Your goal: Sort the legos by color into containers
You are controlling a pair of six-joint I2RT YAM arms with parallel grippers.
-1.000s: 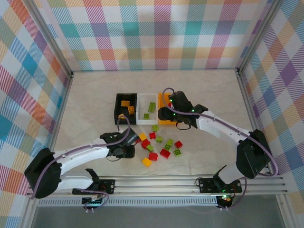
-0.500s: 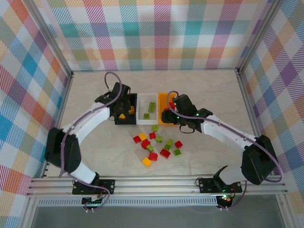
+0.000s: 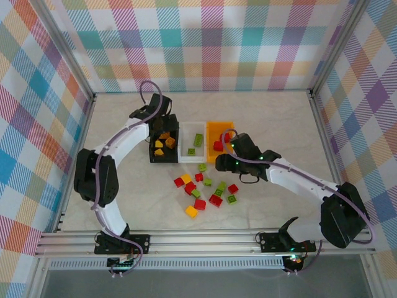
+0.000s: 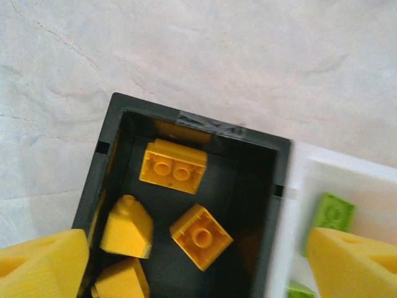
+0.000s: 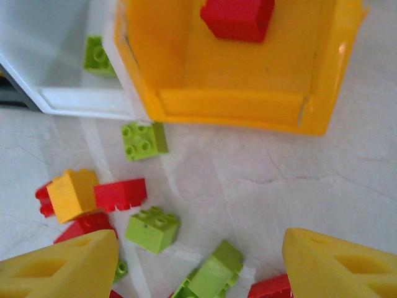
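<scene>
Trouble is likeliest at the loose pile of small studded plastic bricks (image 3: 191,187), which lies on the pale marbled bench (image 3: 124,192) just in front of the white plastic bin (image 3: 186,133), on the side nearer the arm bases. The right hand (image 5: 198,245) hangs over that pile with its fingers spread and nothing between them. Red, lime-green and yellow-orange pieces lie close together there, and one yellow-orange brick (image 5: 71,192) touches a red brick (image 5: 121,194). A closing grip could take two colours at once or flick a neighbour away.

The orange plastic bin (image 5: 229,108), against the white bin's right side, holds two red bricks (image 5: 239,18). A piece released near its front wall could bounce back out.

The left hand (image 4: 195,239) is likewise spread wide and empty, above the black plastic bin (image 4: 149,107). That bin touches the white bin's left side and holds four yellow-orange bricks. One finger (image 4: 353,261) hangs over the white bin, so dropping lower could strike the shared wall and shove the light bins. Both arms reaching for the pile together could also clash.
</scene>
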